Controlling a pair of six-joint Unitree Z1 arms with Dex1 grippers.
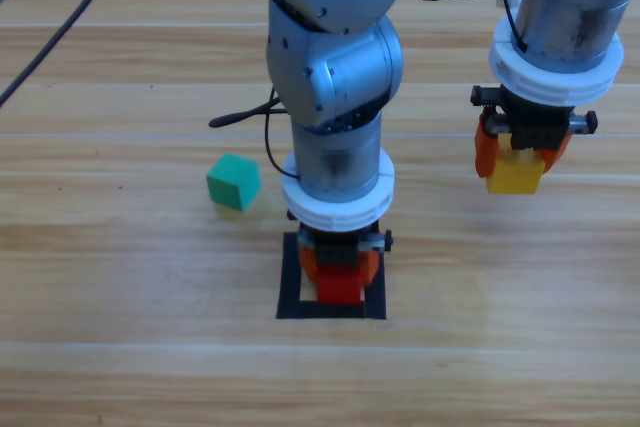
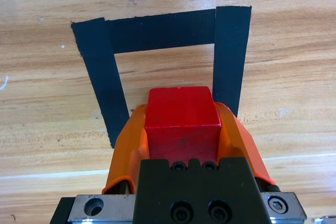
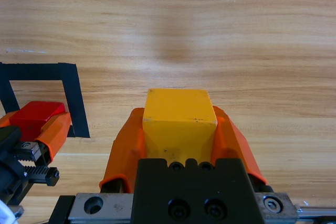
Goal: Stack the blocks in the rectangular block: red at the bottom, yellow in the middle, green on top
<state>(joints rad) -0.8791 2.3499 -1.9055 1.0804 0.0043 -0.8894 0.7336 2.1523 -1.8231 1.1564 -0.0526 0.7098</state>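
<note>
The red cube (image 1: 340, 285) (image 2: 182, 115) sits between the jaws of my left gripper (image 1: 340, 272) (image 2: 181, 116), which is shut on it inside the black tape outline (image 1: 290, 277) (image 2: 157, 30). Whether the cube touches the wood I cannot tell. At the right, above the table, my right gripper (image 1: 518, 162) (image 3: 179, 116) is shut on the yellow cube (image 1: 515, 173) (image 3: 178, 114). The teal-green cube (image 1: 233, 182) lies loose on the wood, up and left of the outline. The right wrist view also shows the red cube (image 3: 34, 116) in the tape outline (image 3: 73, 98) at its left.
The left arm's thick grey body (image 1: 335, 77) rises over the outline's far side and hides the tape there. Black cables (image 1: 240, 117) hang beside it. Bare wooden table (image 1: 120, 347) lies around the outline.
</note>
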